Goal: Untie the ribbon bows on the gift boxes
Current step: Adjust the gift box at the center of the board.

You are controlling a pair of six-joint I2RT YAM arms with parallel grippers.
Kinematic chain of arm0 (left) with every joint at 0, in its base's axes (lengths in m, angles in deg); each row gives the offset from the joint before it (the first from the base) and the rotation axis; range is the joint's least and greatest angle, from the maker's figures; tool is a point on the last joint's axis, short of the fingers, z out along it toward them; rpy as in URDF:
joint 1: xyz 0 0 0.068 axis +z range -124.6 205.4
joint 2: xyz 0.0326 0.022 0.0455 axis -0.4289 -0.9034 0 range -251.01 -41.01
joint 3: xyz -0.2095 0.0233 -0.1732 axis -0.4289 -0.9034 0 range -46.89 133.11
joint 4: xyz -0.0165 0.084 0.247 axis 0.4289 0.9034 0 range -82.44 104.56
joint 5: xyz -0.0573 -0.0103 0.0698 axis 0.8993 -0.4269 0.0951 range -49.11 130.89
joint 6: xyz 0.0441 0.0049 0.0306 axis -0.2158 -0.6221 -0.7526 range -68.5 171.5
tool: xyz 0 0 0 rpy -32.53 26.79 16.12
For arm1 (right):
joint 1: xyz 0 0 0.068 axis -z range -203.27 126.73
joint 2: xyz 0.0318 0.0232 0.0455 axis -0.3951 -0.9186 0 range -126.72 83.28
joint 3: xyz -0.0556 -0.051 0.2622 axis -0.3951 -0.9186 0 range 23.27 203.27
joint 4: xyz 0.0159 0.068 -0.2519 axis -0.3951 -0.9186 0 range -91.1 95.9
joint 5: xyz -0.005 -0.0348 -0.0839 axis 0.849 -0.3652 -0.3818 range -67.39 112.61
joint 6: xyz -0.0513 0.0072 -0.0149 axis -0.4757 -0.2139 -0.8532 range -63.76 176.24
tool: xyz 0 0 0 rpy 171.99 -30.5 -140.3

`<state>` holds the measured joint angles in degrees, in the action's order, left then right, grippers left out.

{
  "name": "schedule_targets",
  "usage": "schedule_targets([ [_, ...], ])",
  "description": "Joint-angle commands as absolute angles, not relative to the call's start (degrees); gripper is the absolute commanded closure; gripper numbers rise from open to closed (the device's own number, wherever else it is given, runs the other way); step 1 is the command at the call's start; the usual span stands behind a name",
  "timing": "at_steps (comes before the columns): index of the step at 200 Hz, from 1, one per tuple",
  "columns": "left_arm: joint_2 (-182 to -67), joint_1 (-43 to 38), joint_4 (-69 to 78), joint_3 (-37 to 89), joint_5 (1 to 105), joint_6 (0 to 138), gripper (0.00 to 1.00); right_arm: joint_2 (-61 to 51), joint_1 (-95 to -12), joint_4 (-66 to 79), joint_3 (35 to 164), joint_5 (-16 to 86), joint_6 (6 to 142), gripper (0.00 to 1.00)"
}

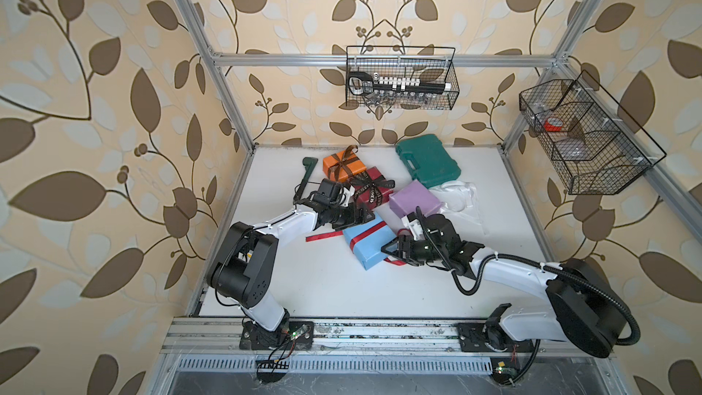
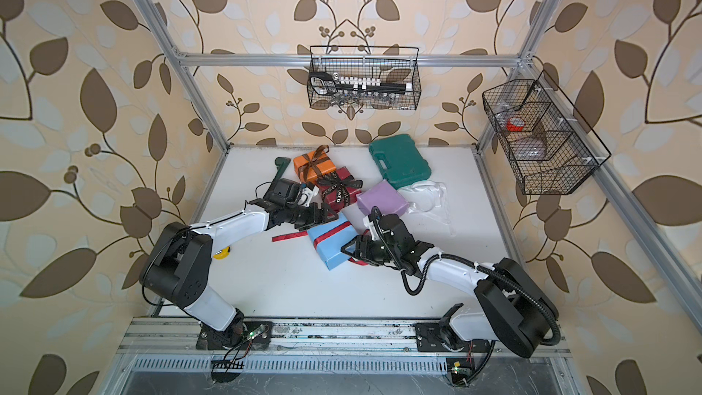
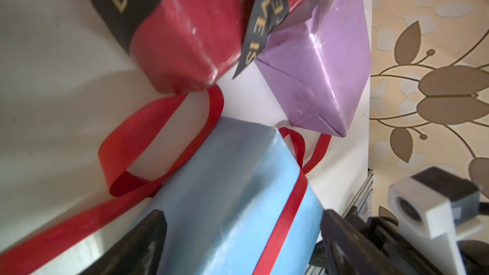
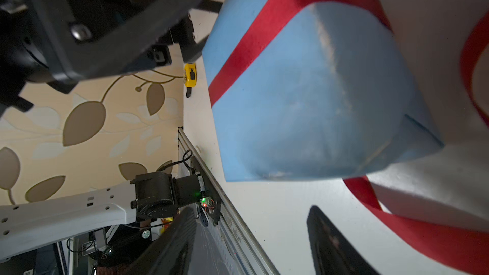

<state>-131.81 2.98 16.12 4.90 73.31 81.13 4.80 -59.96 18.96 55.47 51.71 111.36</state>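
Observation:
A light blue gift box [image 1: 366,248] lies mid-table, with a red ribbon [image 1: 374,230] banded across it and loose tails on the table [image 1: 323,236]. My left gripper [image 1: 369,218] is open, and its fingers [image 3: 148,234] straddle that box's far end [image 3: 225,181]. My right gripper [image 4: 251,208] is open beside the box [image 4: 304,101], with only bare table between its fingers. The orange box [image 1: 343,163] carries a brown bow [image 1: 342,157], and the dark red box [image 1: 374,189] a black lettered bow [image 1: 370,184]. The lilac box [image 1: 414,199] is bare, with a white ribbon [image 1: 461,195] loose beside it.
A green tool case [image 1: 427,159] sits at the back of the table, and a green-handled tool [image 1: 307,169] lies left of the boxes. Two wire baskets [image 1: 400,77] [image 1: 585,134] hang on the frame. A yellow tape measure [image 2: 222,253] rests near the left arm.

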Motion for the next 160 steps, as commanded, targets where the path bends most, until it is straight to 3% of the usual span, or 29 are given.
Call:
schedule_targets([
  [1, -126.37, 2.92, 13.22, -0.71, 77.65, 86.26, 0.08, 1.39, -57.84, 20.92, 59.69, 50.40, 108.38, 0.32],
  [46, -119.11, 1.14, 12.89, -7.18, 77.18, 90.83, 0.09, -2.81, -53.97, 18.23, 64.60, 52.79, 104.31, 0.32],
  [87, -114.68, 1.23, 23.49, -3.56, 68.71, 85.00, 0.10, -0.31, -54.20, 2.13, 70.41, 43.87, 96.63, 0.32],
  [142, -113.97, 2.53, 24.70, -4.08, 62.27, 85.89, 0.30, -2.25, -62.72, -12.85, 80.71, 31.78, 88.62, 0.37],
  [160, -113.42, 4.29, 24.27, -6.18, 61.11, 87.81, 0.31, -4.67, -66.61, -15.72, 84.36, 29.02, 86.57, 0.40],
])
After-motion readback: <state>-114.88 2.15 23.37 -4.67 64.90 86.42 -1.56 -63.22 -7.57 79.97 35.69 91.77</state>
